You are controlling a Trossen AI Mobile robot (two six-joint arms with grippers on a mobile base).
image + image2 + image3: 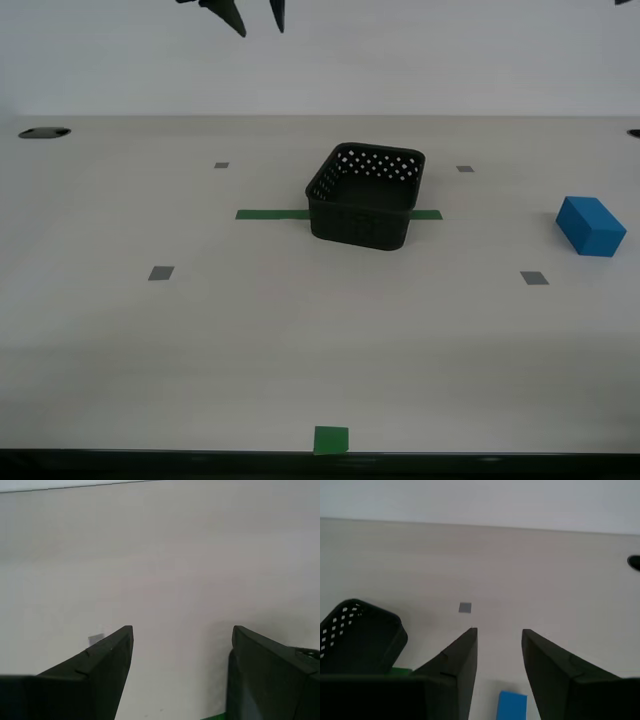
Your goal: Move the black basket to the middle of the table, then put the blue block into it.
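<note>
From the exterior view's left, a dark cable hole (44, 132) is sitting at the table's (150, 340) far corner. A few grey squares (160, 273) are dotting the pale top, and a pair of dark fingertips (238, 20) is hanging high above, though I cannot tell which arm they belong to. Further along, the black basket (366, 195) is sitting upright across the green tape strip (268, 214), roughly mid-table, so the block looks like the step in hand. A green square (331, 439) is marking the near edge. Well off to the right, the blue block (590, 226) is lying alone, apart from the basket and not far from the frame's edge.

My first gripper (499, 630) is hovering with its fingers parted and empty, the block (512, 705) showing just below them and the basket (360, 637) off to one side. My second gripper (182, 626) is also spread wide, holding nothing over bare tabletop.

To do this well, I judge the first gripper should be dropping squarely over the block, closing on its flat opposite faces, then lifting clear of the basket's rim before releasing. There is plenty of open room between block and basket.
</note>
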